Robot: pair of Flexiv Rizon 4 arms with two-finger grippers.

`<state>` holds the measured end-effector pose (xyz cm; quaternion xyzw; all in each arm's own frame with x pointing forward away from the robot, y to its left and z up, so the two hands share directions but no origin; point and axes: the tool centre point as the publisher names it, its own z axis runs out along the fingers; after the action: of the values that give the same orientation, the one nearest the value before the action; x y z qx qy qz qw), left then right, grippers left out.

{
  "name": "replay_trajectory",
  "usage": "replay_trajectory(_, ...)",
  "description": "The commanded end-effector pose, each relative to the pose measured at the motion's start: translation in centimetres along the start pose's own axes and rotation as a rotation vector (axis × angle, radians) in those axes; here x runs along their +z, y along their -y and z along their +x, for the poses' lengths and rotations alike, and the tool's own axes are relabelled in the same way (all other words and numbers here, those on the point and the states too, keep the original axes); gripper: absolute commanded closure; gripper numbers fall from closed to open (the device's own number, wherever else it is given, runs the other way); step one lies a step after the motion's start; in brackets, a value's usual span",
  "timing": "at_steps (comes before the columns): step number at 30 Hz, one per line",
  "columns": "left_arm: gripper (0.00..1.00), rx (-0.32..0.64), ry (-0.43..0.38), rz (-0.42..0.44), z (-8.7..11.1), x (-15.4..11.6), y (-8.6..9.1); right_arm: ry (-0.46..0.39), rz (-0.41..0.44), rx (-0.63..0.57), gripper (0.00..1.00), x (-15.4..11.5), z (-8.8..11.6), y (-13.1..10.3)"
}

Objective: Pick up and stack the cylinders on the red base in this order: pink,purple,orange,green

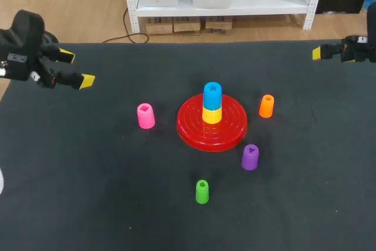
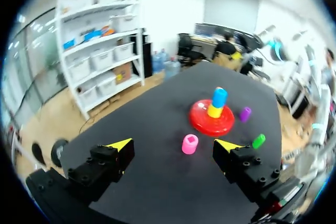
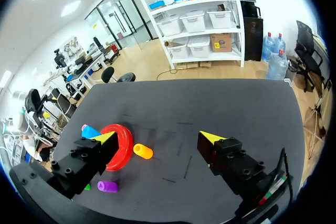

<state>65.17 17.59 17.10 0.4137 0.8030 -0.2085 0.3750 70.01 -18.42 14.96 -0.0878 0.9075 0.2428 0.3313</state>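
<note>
Standing loose around the round red plastic base (image 1: 191, 127) (yellow (image 1: 212, 116) and blue (image 1: 212, 92) pieces already on it), pink (image 1: 145, 115), purple (image 1: 249, 157), orange (image 1: 267, 106) and green (image 1: 202, 191) plastic cylinders await stacking; left gripper (image 1: 78, 69) and right gripper (image 3: 158, 138) gape empty.

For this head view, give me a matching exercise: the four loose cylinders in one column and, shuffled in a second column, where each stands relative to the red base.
Column A
1. pink cylinder
2. orange cylinder
3. purple cylinder
4. green cylinder

Column B
a. in front of the red base, nearest the camera, well clear of it
b. left of the base, apart from its rim
c. right of the base, beside its far half
d. right of the base, just off its near rim

Pairs: 1-b, 2-c, 3-d, 4-a
</note>
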Motion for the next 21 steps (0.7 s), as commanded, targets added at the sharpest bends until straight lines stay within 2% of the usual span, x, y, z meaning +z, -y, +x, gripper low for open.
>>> replay_trajectory(1, 0.0, 0.347, 0.169, 0.27, 0.6, -1.6, 0.5, -0.001, -0.001, 0.0, 0.0, -0.1, 0.0, 0.0)
replay_trajectory(3, 0.0, 0.462, 0.192, 0.367, 0.7, -2.2, 0.9, -0.001, -0.001, 0.0, 0.0, -0.1, 0.0, 0.0)
replay_trajectory(6, 0.0, 0.551, 0.2, 0.392, 0.6, -2.8, 1.3, -0.001, -0.001, 0.0, 0.0, -0.1, 0.0, 0.0)
replay_trajectory(7, 0.0, 0.516, 0.18, 0.368, 0.4, -2.8, 1.2, -0.001, -0.001, 0.0, 0.0, -0.1, 0.0, 0.0)
replay_trajectory(14, 0.0, 0.516, 0.18, 0.368, 0.4, -2.8, 1.2, -0.001, -0.001, 0.0, 0.0, -0.1, 0.0, 0.0)
replay_trajectory(17, 0.0, 0.557, 0.159, 0.426, 0.5, -2.6, 1.7, -0.001, -0.001, 0.0, 0.0, -0.1, 0.0, 0.0)
replay_trajectory(19, 0.0, 0.536, 0.131, 0.466, 0.6, -2.4, 1.9, -0.001, -0.001, 0.0, 0.0, -0.1, 0.0, 0.0)
replay_trajectory(21, 0.0, 0.481, 0.078, 0.455, 0.7, -2.1, 1.7, -0.001, -0.001, 0.0, 0.0, -0.1, 0.0, 0.0)
